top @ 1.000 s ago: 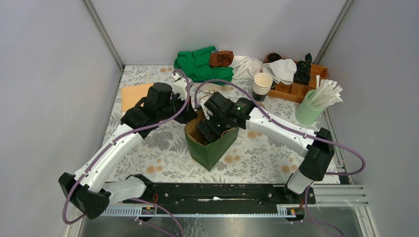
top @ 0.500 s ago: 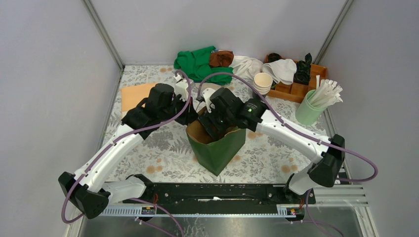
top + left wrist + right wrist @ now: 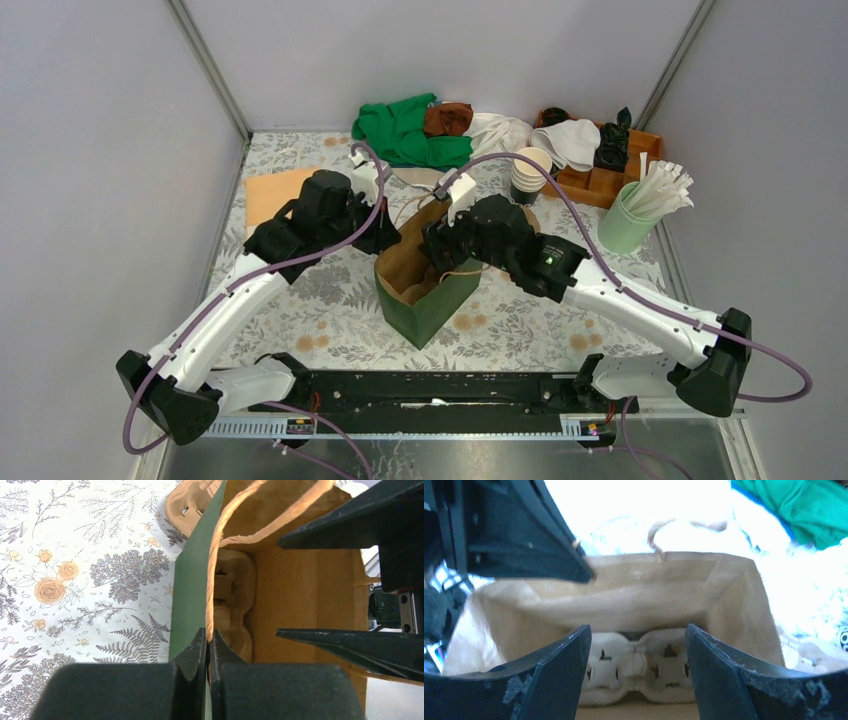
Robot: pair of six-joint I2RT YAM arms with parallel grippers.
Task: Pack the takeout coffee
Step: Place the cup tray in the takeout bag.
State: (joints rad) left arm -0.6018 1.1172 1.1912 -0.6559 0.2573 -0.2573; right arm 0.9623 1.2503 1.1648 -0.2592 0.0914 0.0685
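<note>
My left gripper [image 3: 207, 639] is pinching one side wall of the green paper bag [image 3: 430, 310], holding it open. My right gripper [image 3: 638, 630] hangs spread and empty over the mouth, above a pulp carrier [image 3: 636, 667] on the bag floor. I cannot find the takeout coffee in any view, and the carrier's sockets look bare. A hard tug could tear or tip the bag. A stack of lidless cups [image 3: 530, 168] and heaped cloths [image 3: 410, 130] crowd the far side, and both arms block my overhead view

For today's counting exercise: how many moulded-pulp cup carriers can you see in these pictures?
2. One carrier lies at the bottom of the green bag; a second carrier lies on the table beside the bag. Others may be hidden from view.
</note>
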